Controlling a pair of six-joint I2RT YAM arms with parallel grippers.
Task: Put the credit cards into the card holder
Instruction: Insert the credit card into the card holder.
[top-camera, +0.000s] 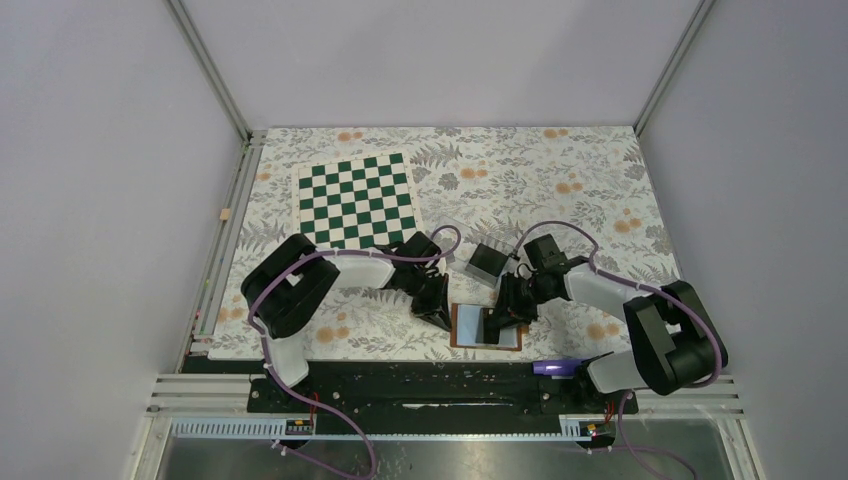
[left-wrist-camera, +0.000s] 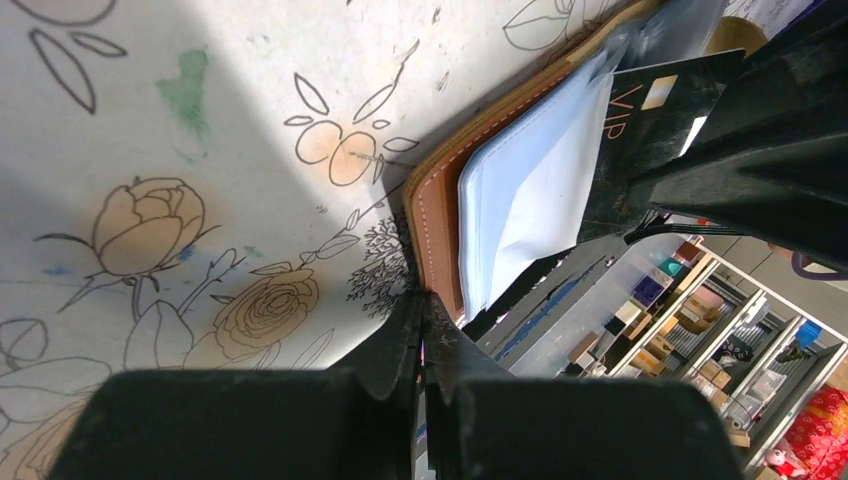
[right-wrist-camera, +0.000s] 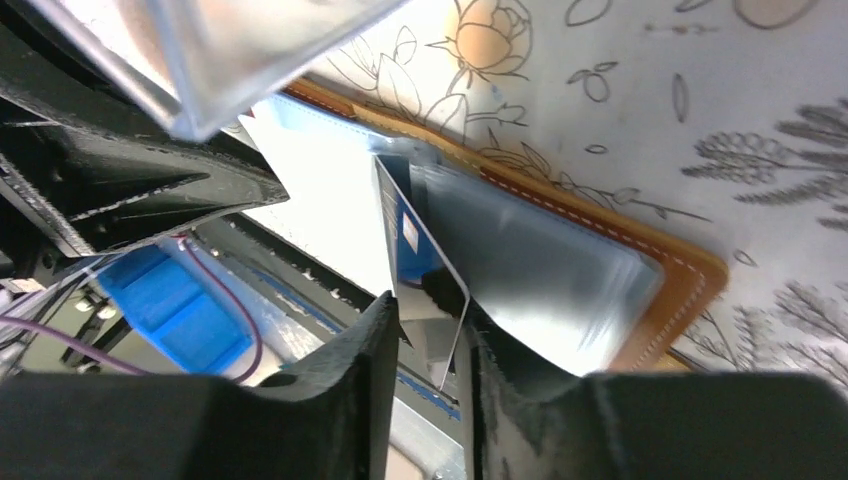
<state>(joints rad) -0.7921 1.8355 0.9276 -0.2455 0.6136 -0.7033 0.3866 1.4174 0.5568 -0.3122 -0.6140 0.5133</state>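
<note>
The brown card holder (top-camera: 475, 328) lies open near the table's front edge, its pale blue-grey sleeves (left-wrist-camera: 530, 190) facing up. My left gripper (left-wrist-camera: 422, 300) is shut with nothing in it, its tips at the holder's left brown rim (left-wrist-camera: 435, 215). My right gripper (right-wrist-camera: 430, 315) hangs over the holder with its jaws parted. A black credit card (right-wrist-camera: 415, 240) stands on edge loosely between them, its far end in a sleeve (right-wrist-camera: 540, 260). The left wrist view shows that card (left-wrist-camera: 650, 100) with "VIP" lettering and a gold chip. More dark cards sit in the clear box (top-camera: 490, 260).
A green-and-white chessboard (top-camera: 357, 200) lies at the back left on the floral cloth. The clear plastic box (right-wrist-camera: 230, 50) stands just behind the holder, close to both wrists. The table's front rail (top-camera: 450, 375) runs just in front of the holder.
</note>
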